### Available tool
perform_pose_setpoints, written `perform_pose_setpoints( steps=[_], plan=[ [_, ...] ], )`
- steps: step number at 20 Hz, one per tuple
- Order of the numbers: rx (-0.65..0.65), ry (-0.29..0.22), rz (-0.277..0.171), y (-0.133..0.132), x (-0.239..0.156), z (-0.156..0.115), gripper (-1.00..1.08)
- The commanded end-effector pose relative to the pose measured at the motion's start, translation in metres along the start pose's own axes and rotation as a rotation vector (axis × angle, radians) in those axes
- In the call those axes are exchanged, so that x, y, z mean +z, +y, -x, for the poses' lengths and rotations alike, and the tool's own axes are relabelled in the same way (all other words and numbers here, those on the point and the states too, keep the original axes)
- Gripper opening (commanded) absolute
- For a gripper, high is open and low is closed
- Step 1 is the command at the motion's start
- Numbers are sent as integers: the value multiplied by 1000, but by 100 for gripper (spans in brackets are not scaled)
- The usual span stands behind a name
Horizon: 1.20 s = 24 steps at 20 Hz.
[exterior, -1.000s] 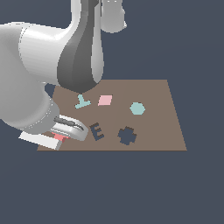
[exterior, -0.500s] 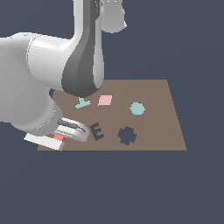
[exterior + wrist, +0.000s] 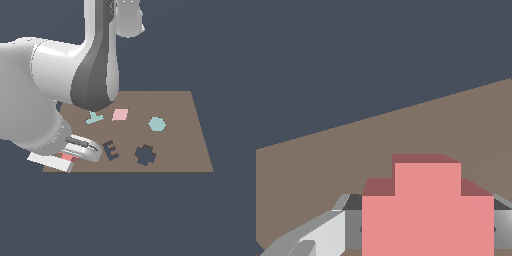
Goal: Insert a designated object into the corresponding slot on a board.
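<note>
The brown board (image 3: 190, 135) lies flat. The dark navy cross-shaped slot (image 3: 145, 155) is near its front edge, right of the middle. My gripper (image 3: 68, 158) is low over the board's front corner at the exterior view's left, well left of the slot. It is shut on the coral-red cross piece (image 3: 67, 157), mostly hidden there by the hand. In the wrist view the red piece (image 3: 426, 210) fills the gripper (image 3: 426, 227) between the grey fingers (image 3: 321, 235), above the brown board (image 3: 406, 130).
A dark E-shaped cutout (image 3: 111, 150) lies between my gripper and the slot. A teal T-like piece (image 3: 94, 118), a pale pink diamond (image 3: 120, 114) and a teal hexagon (image 3: 156, 124) sit further back. My bulky arm (image 3: 75, 85) hides the board's left part.
The arm's upper links have shifted a little. The gripper with the red piece has stayed at almost the same spot over the board's front left corner.
</note>
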<state>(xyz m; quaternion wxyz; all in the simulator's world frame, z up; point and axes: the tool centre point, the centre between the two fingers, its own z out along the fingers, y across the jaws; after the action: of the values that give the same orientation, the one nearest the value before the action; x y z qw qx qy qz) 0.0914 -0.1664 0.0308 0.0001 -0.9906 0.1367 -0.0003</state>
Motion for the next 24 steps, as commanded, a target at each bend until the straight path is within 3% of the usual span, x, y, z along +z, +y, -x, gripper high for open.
perform_pose_setpoints(
  steps=[1,11,24],
  plan=[
    [-7,0,0,-1,0,-1,-100],
    [-160,0,0,-23,-1,-11,-100],
    [-594,0,0,-93,-4,-22,-100]
  ],
)
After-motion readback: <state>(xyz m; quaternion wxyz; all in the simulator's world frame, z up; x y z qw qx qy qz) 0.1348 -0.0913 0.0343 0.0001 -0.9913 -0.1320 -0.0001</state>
